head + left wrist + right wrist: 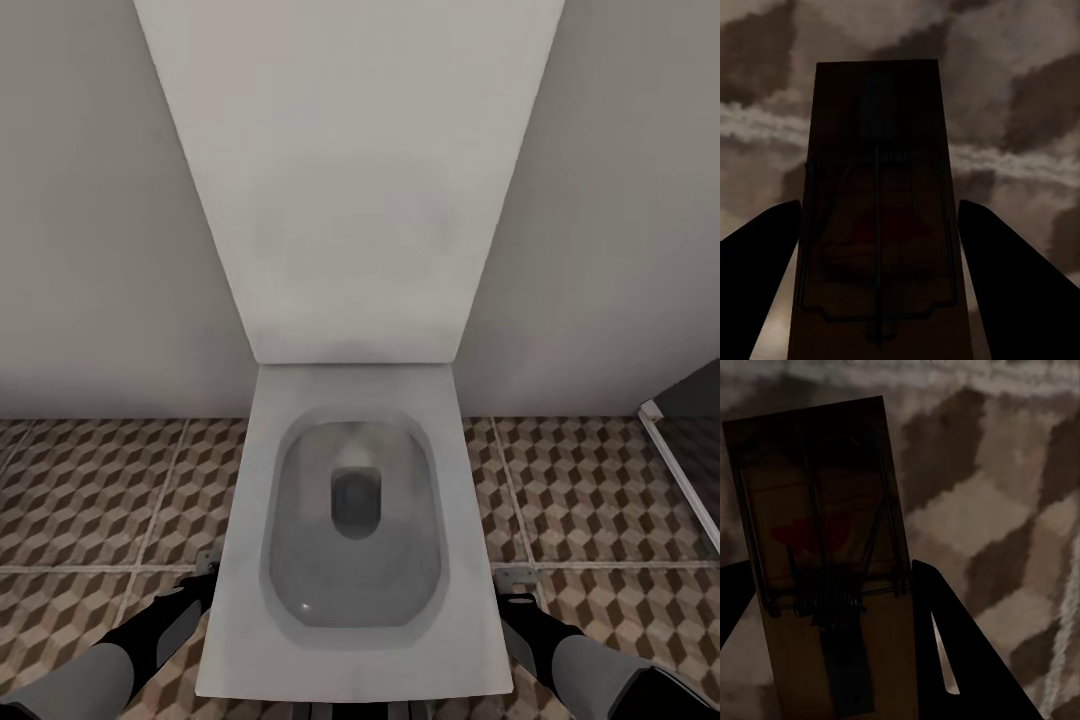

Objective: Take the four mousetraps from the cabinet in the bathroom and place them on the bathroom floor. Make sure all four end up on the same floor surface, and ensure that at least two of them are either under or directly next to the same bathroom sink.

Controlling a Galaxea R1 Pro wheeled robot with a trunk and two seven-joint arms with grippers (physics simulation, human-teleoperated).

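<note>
My left claw (pixel 879 247) grips a mousetrap (pixel 877 202) between its dark fingers, the board's near end cut off. My right claw (pixel 832 607) clamps a second mousetrap (pixel 825 547), one finger mostly hidden. Beyond both lies blurred bathroom floor (pixel 90 490); ahead stands a white toilet (pixel 350 520), my arms flanking it.

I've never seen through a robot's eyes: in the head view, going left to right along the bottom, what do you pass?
Left arm → toilet bowl → right arm, all over the cube-patterned floor.
</note>
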